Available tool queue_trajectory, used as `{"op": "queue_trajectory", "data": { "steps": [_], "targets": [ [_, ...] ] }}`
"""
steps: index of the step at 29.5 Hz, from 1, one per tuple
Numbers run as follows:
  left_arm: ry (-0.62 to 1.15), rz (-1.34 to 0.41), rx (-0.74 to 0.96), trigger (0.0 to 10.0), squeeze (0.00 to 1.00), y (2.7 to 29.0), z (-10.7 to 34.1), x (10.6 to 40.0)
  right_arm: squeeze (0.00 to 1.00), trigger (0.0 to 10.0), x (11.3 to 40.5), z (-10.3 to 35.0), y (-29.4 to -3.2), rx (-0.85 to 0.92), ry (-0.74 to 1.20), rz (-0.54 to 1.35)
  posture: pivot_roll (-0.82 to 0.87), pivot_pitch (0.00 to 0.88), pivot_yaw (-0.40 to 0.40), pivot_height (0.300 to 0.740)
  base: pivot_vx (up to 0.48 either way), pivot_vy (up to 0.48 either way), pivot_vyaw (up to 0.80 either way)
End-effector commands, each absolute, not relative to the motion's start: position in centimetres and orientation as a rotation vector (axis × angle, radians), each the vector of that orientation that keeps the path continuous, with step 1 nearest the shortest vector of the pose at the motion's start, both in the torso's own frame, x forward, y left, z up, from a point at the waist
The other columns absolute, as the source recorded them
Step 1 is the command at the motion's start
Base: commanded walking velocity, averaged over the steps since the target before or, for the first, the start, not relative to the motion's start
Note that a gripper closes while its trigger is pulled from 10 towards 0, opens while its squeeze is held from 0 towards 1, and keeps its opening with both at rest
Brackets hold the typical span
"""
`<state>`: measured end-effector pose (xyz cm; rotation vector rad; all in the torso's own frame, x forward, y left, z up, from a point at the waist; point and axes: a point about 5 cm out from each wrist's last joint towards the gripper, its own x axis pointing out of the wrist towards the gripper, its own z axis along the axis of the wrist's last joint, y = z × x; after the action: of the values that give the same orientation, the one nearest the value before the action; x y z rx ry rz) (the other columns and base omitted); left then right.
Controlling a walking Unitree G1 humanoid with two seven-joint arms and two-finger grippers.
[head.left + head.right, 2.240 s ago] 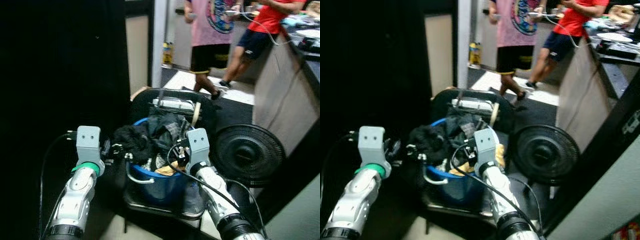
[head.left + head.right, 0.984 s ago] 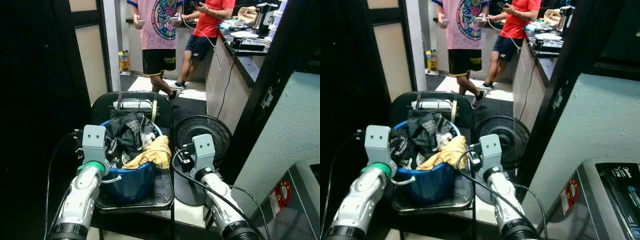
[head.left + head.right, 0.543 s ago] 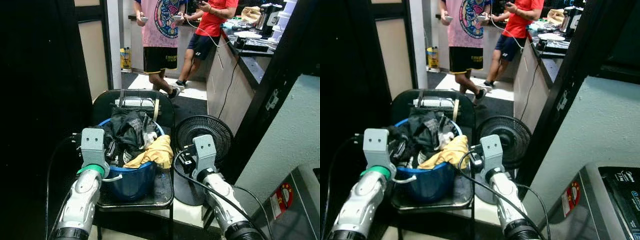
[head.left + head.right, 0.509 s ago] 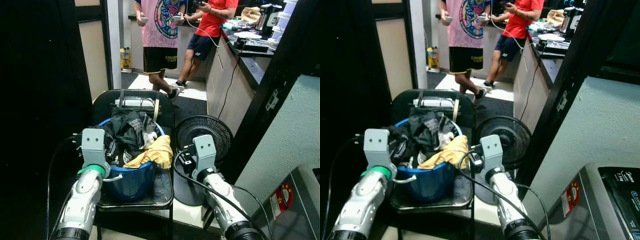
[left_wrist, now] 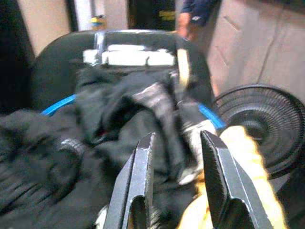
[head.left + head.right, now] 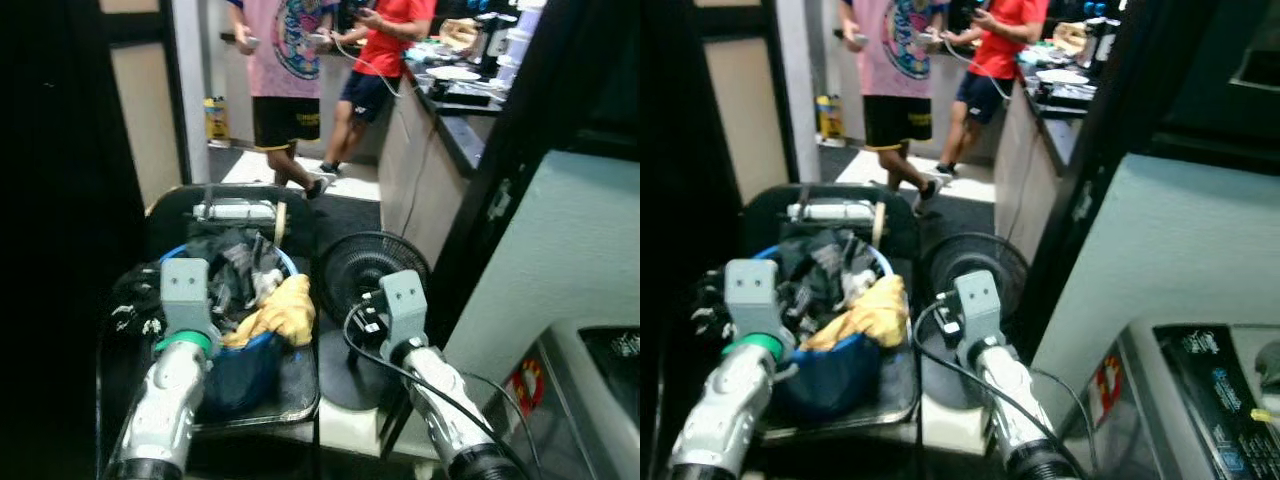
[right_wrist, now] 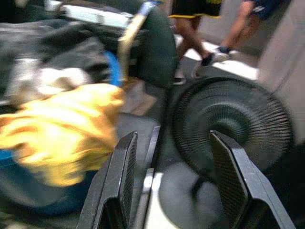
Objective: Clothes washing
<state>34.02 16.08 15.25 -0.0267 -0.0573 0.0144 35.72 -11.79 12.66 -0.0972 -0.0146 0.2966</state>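
Observation:
A blue laundry basket (image 6: 238, 372) heaped with dark clothes (image 6: 228, 272) stands on a black chair (image 6: 300, 378). A yellow garment (image 6: 282, 310) hangs over the basket's right rim. My left gripper (image 5: 177, 138) is open just short of the dark clothes (image 5: 119, 109), with nothing between its fingers. My right gripper (image 7: 172, 138) is also open and holds nothing. It is beside the basket, between the yellow garment (image 7: 57, 129) and a floor fan (image 7: 228, 119). A washing machine (image 6: 1200, 390) with a dark lid sits at my lower right.
The black floor fan (image 6: 366, 268) stands right of the chair. Two people (image 6: 285, 60) stand in the kitchen passage beyond, next to a counter (image 6: 455, 120). A dark wall closes the left side. A black door frame (image 6: 510, 170) and a pale wall are on the right.
The whole picture has shifted left, so the camera has turned right and more of the washing machine shows. Both arms have turned with the camera and both grippers stay open.

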Motion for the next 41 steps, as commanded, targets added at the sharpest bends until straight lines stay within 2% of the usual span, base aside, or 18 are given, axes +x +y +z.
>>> {"op": "queue_trajectory", "data": {
  "steps": [1, 11, 16, 19, 27, 34, 41],
  "targets": [
    [-0.058, 0.035, -0.021, 10.0, 0.0, 16.7, 15.2, 34.0, 0.0, 10.0, 35.5, 12.5, -11.1, -0.099, -0.011, 0.322, -0.01, 0.0, -0.045, 0.74, 0.326, 0.0, 0.0],
    [-0.064, 0.034, -0.021, 10.0, 0.0, 16.5, 15.4, 34.0, 0.0, 10.0, 35.7, 12.7, -11.1, -0.135, -0.015, 0.334, -0.01, 0.0, -0.047, 0.74, 0.321, 0.0, 0.0],
    [-0.062, 0.034, -0.025, 10.0, 0.0, 16.4, 15.3, 34.0, 0.0, 10.0, 35.5, 12.8, -10.4, -0.268, -0.039, 0.392, -0.01, 0.0, -0.054, 0.74, 0.303, 0.0, 0.64],
    [-0.054, 0.037, -0.047, 10.0, 0.0, 16.3, 15.2, 34.0, 0.0, 10.0, 35.6, 12.7, -10.4, -0.198, -0.016, 0.387, -0.01, 0.0, -0.061, 0.74, 0.191, 0.0, 0.53],
    [-0.061, 0.055, -0.045, 10.0, 0.0, 16.5, 15.1, 34.0, 0.0, 10.0, 35.8, 13.3, -10.3, -0.199, -0.034, 0.393, -0.01, 0.0, -0.064, 0.74, 0.0, 0.0, 0.0],
    [-0.112, 0.061, -0.065, 10.0, 0.0, 17.8, 16.2, 34.2, 0.0, 10.0, 36.0, 13.6, -10.3, -0.192, -0.037, 0.383, -0.01, 0.0, -0.066, 0.74, 0.0, 0.0, 0.0],
    [-0.149, -0.026, -0.093, 10.0, 0.0, 17.7, 17.4, 34.5, 0.0, 10.0, 36.3, 13.5, -11.1, -0.182, -0.033, 0.302, 0.0, 0.0, -0.042, 0.74, 0.0, 0.0, 0.0]
  ]
}}
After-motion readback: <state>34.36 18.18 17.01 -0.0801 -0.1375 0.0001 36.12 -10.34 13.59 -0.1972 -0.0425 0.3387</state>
